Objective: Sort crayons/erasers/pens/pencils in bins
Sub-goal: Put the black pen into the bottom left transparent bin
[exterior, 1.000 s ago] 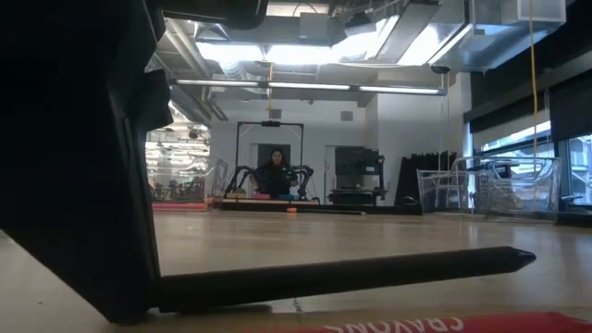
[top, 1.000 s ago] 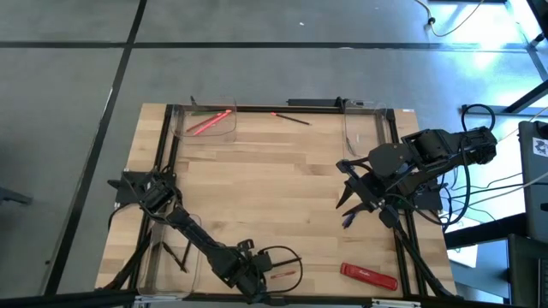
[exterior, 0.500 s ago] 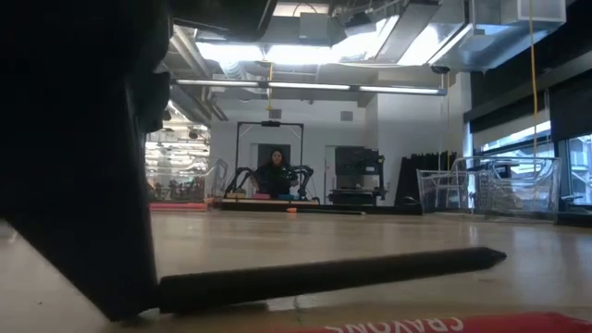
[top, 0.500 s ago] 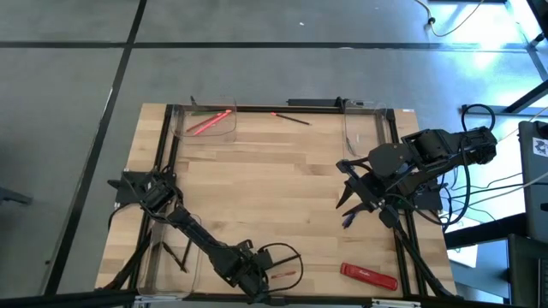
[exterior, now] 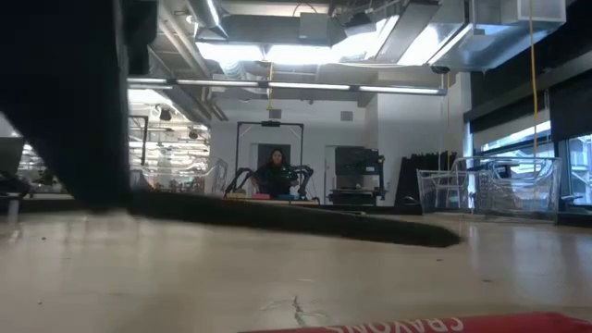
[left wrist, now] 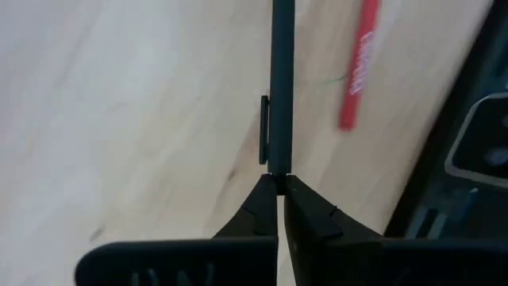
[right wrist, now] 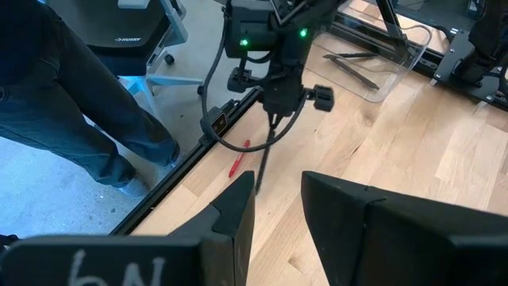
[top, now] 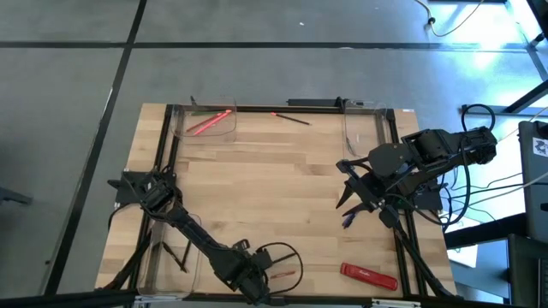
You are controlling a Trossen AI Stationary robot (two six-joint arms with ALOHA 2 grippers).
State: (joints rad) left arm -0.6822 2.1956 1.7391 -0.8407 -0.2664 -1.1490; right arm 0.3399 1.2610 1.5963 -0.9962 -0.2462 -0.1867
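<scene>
My left gripper (top: pixel 254 278) is at the table's near edge, shut on a dark pen (left wrist: pixel 280 79) with a clip. In the low view the pen (exterior: pixel 305 220) slants, with its free end lower. A red crayon (left wrist: pixel 359 67) lies on the wood just beyond it. More crayons lie in the far-left bin (top: pixel 205 120). Dark pencils lie in the near-left bin (top: pixel 167 257). A third bin (top: pixel 364 128) stands far right. My right gripper (top: pixel 351 204) hangs open above the table's right side, holding nothing. My left gripper pinches the pen's one end (left wrist: pixel 278 168) between its two fingertips (left wrist: pixel 258 208). The fingers slant steeply down and hold the pen crosswise, so that it sticks out sideways from their tips. Its free end (right wrist: pixel 257 187) hangs low over the wood; I cannot tell whether it touches.
A flat red bar (top: pixel 368 275) lies near the front right. A thin dark stick with a red tip (top: pixel 291 118) lies by the far edge. Black frame rails (top: pixel 398 171) run along the table's sides. A person (right wrist: pixel 71 95) stands beside the near edge.
My left gripper has risen from the table with the pen and rolled a little. The pen lay almost flat on the wood. Its held end is now lifted and it slants with the free end lowest.
</scene>
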